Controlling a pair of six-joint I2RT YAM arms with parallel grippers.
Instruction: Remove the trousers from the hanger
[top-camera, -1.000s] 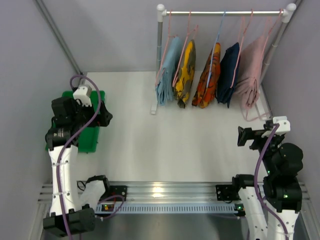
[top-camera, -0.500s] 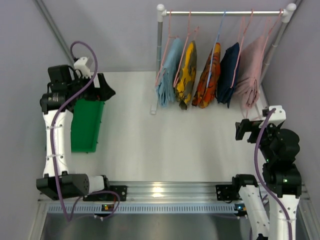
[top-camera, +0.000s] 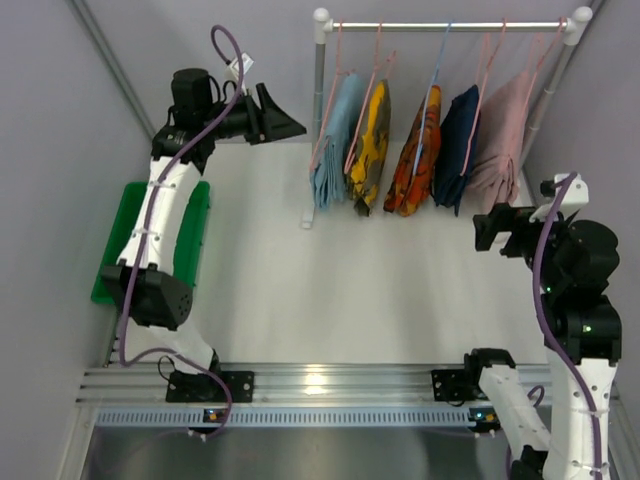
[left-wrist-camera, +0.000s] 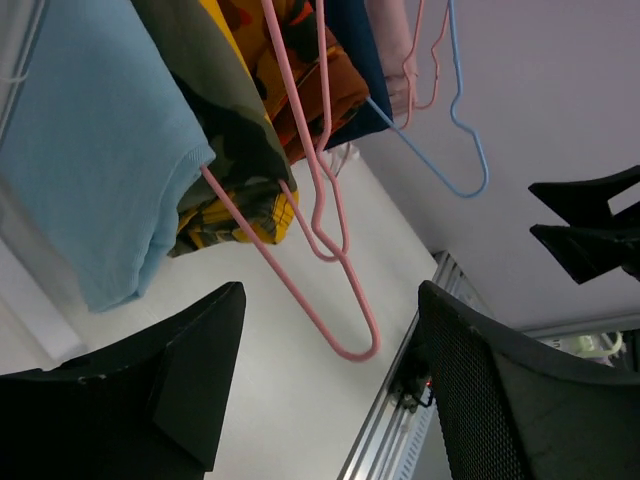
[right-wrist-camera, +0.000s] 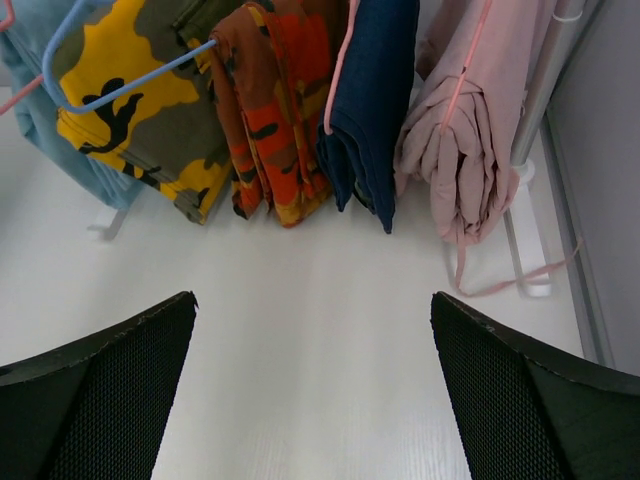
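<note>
The light blue trousers (top-camera: 335, 140) and the yellow black-blotched trousers (top-camera: 370, 145) hang folded on pink hangers at the left end of the rail (top-camera: 445, 25). Both show in the left wrist view, the blue pair (left-wrist-camera: 95, 150) and the yellow pair (left-wrist-camera: 235, 205), and in the right wrist view, the yellow pair (right-wrist-camera: 150, 110). My left gripper (top-camera: 285, 120) is open and empty, raised just left of the blue pair. My right gripper (top-camera: 485, 230) is open and empty, raised at the right, below the pink garment.
An orange-red patterned pair (top-camera: 418, 155), a navy pair (top-camera: 458, 150) and a pink garment (top-camera: 505, 145) hang further right. The rack's white post (top-camera: 318, 110) stands by my left gripper. A green bin (top-camera: 190, 235) lies at the left edge.
My left arm has swung up and to the right from over the green bin to beside the rack's left post. My right gripper has risen slightly.
</note>
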